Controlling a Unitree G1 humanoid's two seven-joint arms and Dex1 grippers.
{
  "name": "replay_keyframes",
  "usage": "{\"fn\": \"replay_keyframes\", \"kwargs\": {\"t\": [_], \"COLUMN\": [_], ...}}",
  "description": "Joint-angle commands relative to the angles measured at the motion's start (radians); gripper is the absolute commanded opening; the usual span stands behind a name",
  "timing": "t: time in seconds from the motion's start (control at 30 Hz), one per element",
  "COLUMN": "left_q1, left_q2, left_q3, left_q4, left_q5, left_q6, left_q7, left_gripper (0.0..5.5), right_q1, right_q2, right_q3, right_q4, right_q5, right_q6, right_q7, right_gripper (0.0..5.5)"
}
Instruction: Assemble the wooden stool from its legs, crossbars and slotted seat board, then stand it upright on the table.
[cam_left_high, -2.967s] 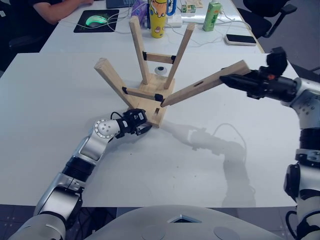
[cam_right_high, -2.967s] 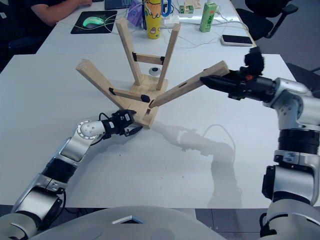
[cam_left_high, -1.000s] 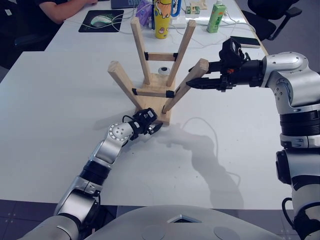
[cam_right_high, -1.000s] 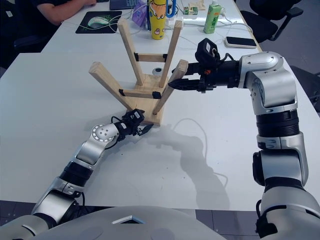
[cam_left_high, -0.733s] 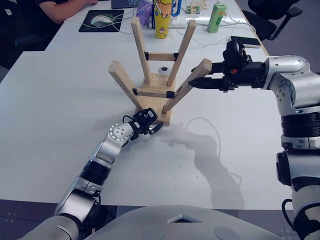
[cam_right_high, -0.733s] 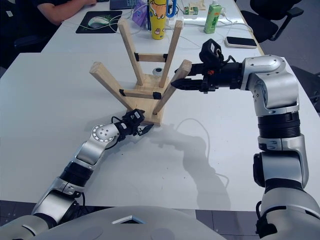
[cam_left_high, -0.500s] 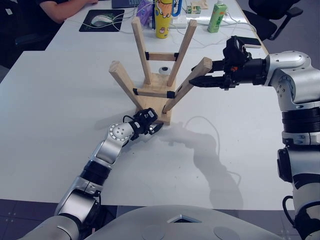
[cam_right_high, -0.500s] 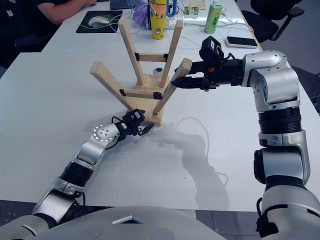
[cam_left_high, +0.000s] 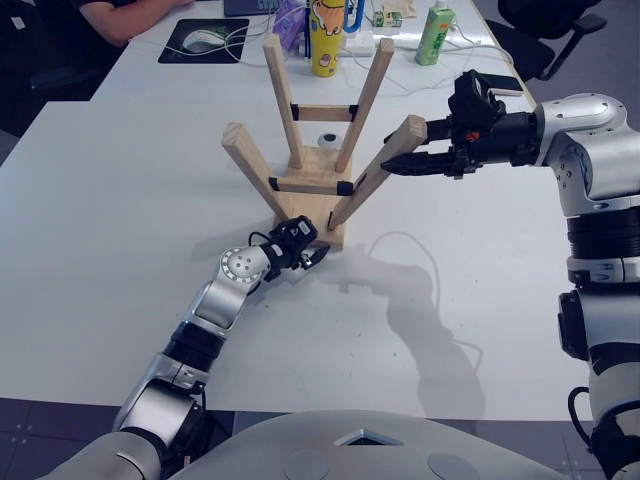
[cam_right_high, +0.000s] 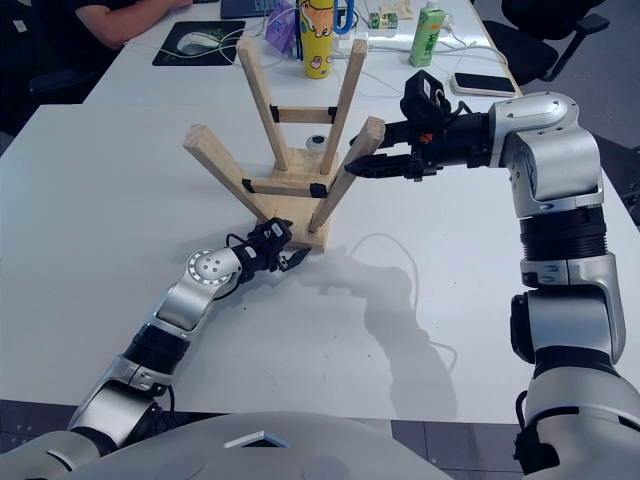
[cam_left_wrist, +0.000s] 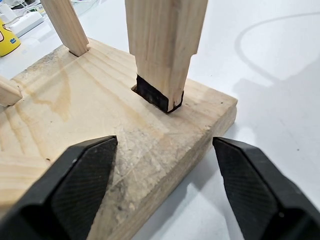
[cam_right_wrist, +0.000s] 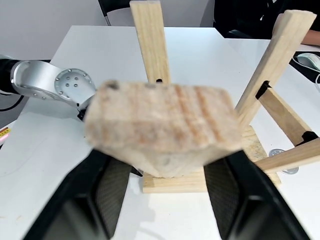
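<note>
The stool is upside down: its seat board (cam_left_high: 310, 205) lies flat on the white table with the legs pointing up. Two back legs (cam_left_high: 281, 100) stand joined by a crossbar (cam_left_high: 320, 113). A third leg (cam_left_high: 250, 165) leans left, and a second crossbar (cam_left_high: 305, 185) is joined to that leg only. The fourth leg (cam_left_high: 372, 178) leans right, its foot in a board slot (cam_left_wrist: 157, 97). My right gripper (cam_left_high: 403, 148) is shut on that leg's top end (cam_right_wrist: 160, 125). My left gripper (cam_left_high: 305, 245) is open at the board's near corner (cam_left_wrist: 75, 115), one finger on either side.
A small round object (cam_left_high: 325, 139) lies just behind the stool. On the far table are a yellow cup (cam_left_high: 325, 35), a green carton (cam_left_high: 432, 32), a phone (cam_left_high: 488, 82) and a mouse (cam_left_high: 205, 40). Bare table stretches in front and to the right.
Over three seconds my right gripper swung the fourth leg up from a low slant to a steeper stand in its slot. In the last second it barely shifted. My left gripper stayed at the board.
</note>
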Motion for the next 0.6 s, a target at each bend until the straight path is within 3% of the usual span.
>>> {"fn": "replay_keyframes", "kwargs": {"t": [0.03,0.4,0.6], "left_q1": [0.098,0.104,0.103], "left_q2": [-0.005,-0.008,-0.023], "left_q3": [-0.066,-0.062,-0.056], "left_q4": [0.093,0.090,0.098], "left_q5": [0.005,0.004,0.003], "left_q6": [0.087,0.086,0.084], "left_q7": [-0.045,-0.039,-0.023], "left_gripper": [3.53,3.53,3.53], "right_q1": [-0.022,-0.126,-0.119], "right_q2": [0.009,-0.025,0.009], "right_q3": [0.019,0.076,0.114], "right_q4": [0.021,0.126,0.065], "right_q5": [-0.031,-0.100,-0.112], "right_q6": [-0.031,-0.114,-0.079], "right_q7": [-0.009,0.086,0.104], "right_gripper": [2.07,2.07,2.07]}}
